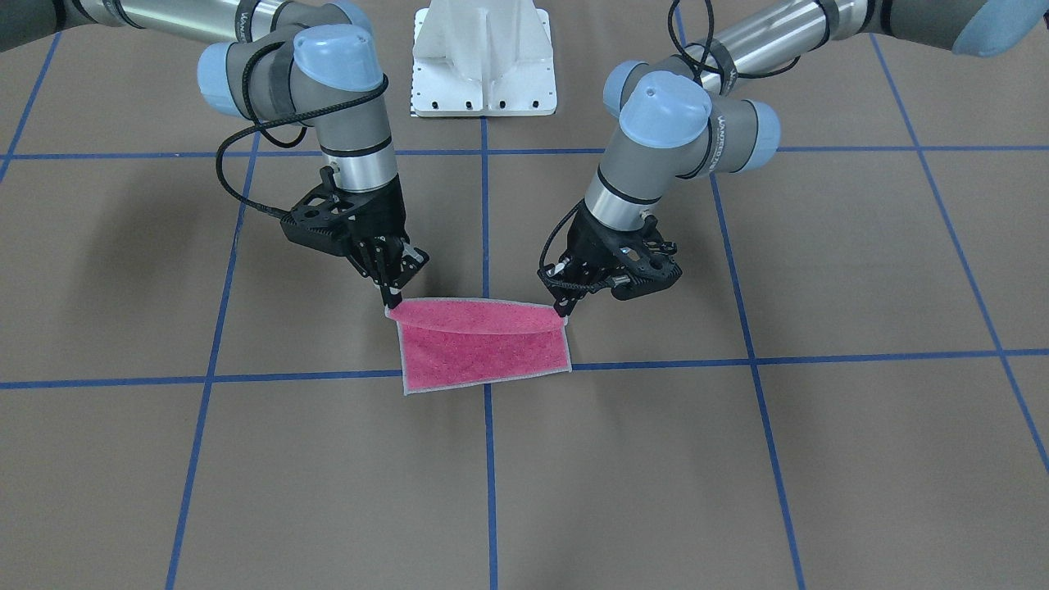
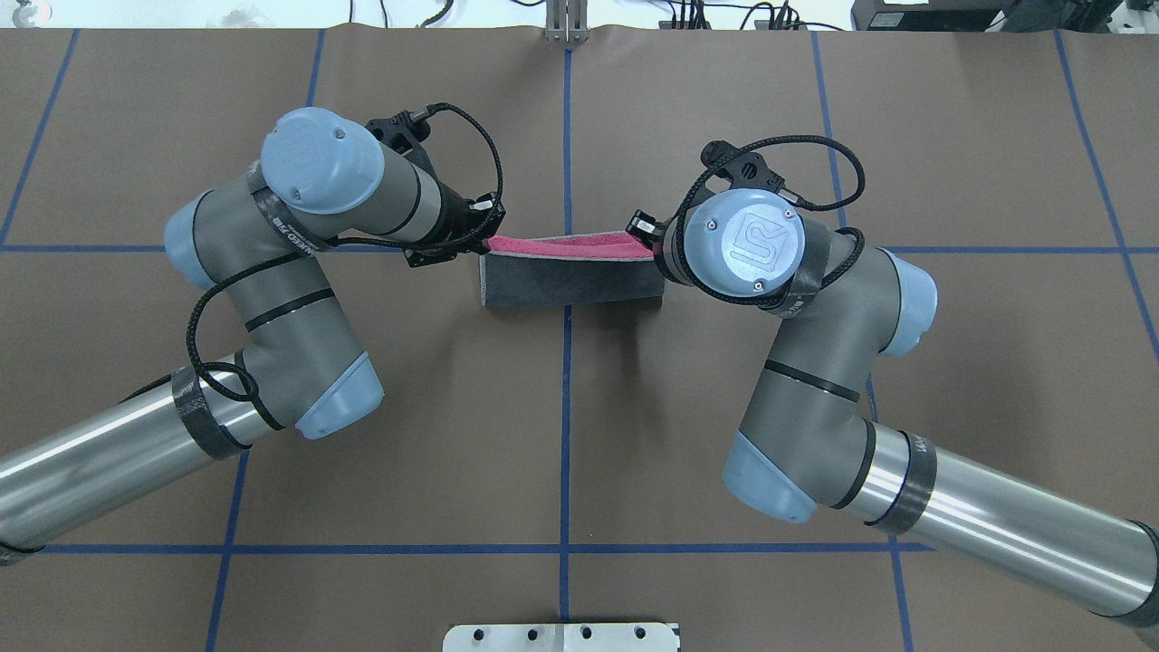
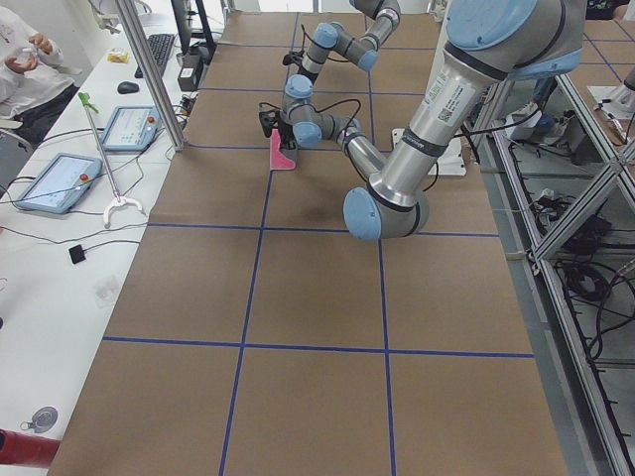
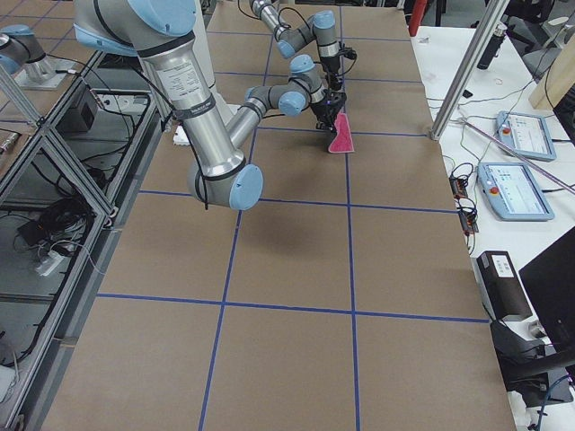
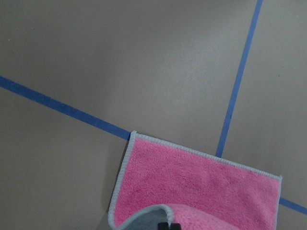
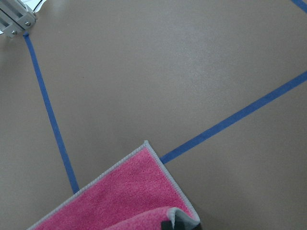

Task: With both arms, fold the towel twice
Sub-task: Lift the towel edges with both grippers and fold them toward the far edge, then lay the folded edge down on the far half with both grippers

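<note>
Towel [image 1: 483, 348] lies mid-surface [image 1: 737, 459] across the blue tape lines [image 1: 287, 378], pink face up, with its 12 o'clock edge (front view) lifted and curling over, grey underside showing from overhead. Left end effector [image 1: 563, 311] is clamped on the 1 o'clock corner and right end effector [image 1: 392, 301] on the 11 o'clock corner. The terry looks light, limp and non-slippery, sagging a little between the pinches, so the corners seem the right hold; both pinches probably need to travel evenly to keep that edge taut.
</note>
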Motion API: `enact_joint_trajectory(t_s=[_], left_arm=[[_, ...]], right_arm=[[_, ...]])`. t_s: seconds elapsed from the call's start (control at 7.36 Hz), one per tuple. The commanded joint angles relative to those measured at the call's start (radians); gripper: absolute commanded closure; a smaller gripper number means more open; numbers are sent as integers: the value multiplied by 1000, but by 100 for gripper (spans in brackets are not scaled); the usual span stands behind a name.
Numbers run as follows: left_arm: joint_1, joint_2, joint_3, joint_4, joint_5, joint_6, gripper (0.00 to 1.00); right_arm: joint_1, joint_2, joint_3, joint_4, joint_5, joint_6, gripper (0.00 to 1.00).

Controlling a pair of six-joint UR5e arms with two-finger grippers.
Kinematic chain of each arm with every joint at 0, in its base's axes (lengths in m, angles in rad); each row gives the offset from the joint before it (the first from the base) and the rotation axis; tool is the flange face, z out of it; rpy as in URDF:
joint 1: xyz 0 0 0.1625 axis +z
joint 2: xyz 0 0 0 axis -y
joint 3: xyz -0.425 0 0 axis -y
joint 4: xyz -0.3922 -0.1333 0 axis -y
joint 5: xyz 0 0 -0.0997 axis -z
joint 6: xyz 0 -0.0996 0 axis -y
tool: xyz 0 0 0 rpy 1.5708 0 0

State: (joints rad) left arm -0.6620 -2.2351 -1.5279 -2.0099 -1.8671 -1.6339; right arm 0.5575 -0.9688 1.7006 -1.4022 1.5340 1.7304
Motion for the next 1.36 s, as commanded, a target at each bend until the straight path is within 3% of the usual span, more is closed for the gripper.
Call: enact_joint_trajectory(t_s=[0.0, 0.68, 0.95, 1.22], left_arm=[[-2, -1, 20, -1, 2, 3, 100], [-4, -53, 113, -6, 5, 20, 100], [-4, -55, 126, -12, 5, 20, 100], [-4, -55, 138, -13, 5, 20, 100]], right_arm=[[15, 41, -65, 3, 3, -8, 100], [19, 79, -127, 5, 5, -18, 100], [19, 84, -194, 98, 3, -20, 100], [25, 84, -199, 104, 3, -32, 100]])
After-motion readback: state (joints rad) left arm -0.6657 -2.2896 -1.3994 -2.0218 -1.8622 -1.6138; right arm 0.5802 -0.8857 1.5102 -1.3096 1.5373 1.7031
